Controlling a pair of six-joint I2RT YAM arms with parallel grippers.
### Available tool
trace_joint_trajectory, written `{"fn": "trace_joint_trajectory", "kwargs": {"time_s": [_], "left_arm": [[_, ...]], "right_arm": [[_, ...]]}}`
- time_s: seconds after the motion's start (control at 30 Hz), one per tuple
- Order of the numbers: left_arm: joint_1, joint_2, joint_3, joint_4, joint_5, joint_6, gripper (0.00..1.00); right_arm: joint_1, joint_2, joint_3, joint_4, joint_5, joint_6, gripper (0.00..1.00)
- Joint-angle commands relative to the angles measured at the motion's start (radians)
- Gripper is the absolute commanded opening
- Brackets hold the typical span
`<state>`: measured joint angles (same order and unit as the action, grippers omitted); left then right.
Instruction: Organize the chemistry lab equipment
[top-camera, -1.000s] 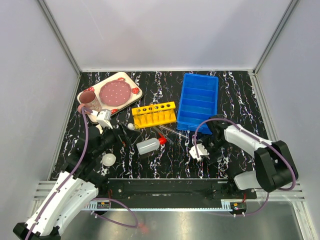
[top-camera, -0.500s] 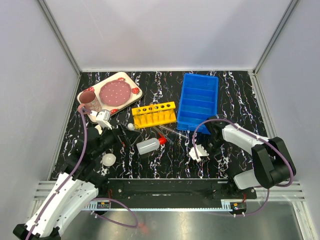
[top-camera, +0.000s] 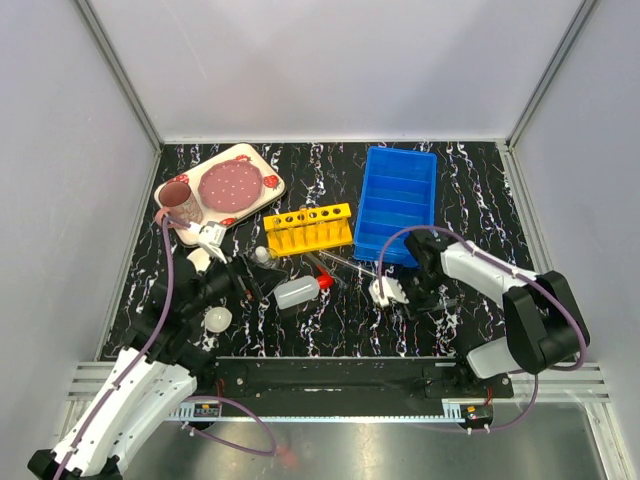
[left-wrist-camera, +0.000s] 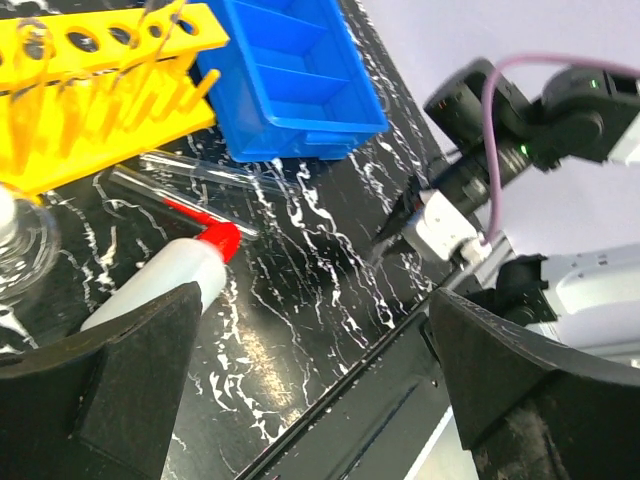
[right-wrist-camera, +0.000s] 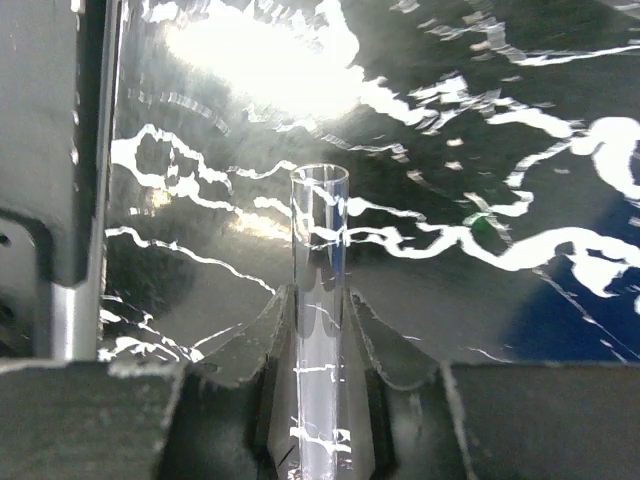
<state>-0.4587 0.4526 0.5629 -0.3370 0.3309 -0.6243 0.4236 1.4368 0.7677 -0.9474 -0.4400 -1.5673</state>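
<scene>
Right gripper (right-wrist-camera: 320, 335) sits narrowed almost shut, its two dark fingers (right-wrist-camera: 262, 345) pressed against either side of a thin clear test tube (right-wrist-camera: 320, 230). In the right wrist view the tube runs straight up the middle of the frame from between the fingers, its open rim pointing toward the top, with the black marbled table (top-camera: 340, 325) behind it. Whether the tube rests on the table or is clear of it cannot be told. From the top camera this gripper lies right of centre, just below the lower left corner of the blue bin (top-camera: 398, 205).

Left gripper (top-camera: 210, 240) is spread wide with nothing between its fingers; it sits at the left of the overhead frame, near the lower edge of the strawberry-patterned tray (top-camera: 262, 168) that carries a plate (top-camera: 230, 184) and a pink mug (top-camera: 180, 198).

At centre stands the yellow rack (top-camera: 308, 228), just left of the blue bin. Below it, two more test tubes (top-camera: 340, 262) lie on the table side by side, slanting toward the lower right. A squeeze bottle (top-camera: 296, 292) lies on its side below the rack, its red cap pointing right toward those tubes. A small glass flask (top-camera: 262, 255) stands off the rack's lower left corner. A small white dish (top-camera: 217, 320) sits at lower left, beside the left arm.
</scene>
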Motion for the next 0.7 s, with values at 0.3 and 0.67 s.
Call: {"fn": "trace_joint_trajectory", "kwargs": {"time_s": [0.3,0.67], "left_arm": [[-0.096,0.069,-0.116,0.438,0.172,-0.126,0.99],[-0.501,0.362,-0.135,0.845,-0.225,-0.078,0.99]], "right_arm": [[0.009,0.017,0.447,-0.139,-0.406,0.82,0.16],[-0.138,0.073,0.617,0.046,-0.66,1.281,0.17]]}}
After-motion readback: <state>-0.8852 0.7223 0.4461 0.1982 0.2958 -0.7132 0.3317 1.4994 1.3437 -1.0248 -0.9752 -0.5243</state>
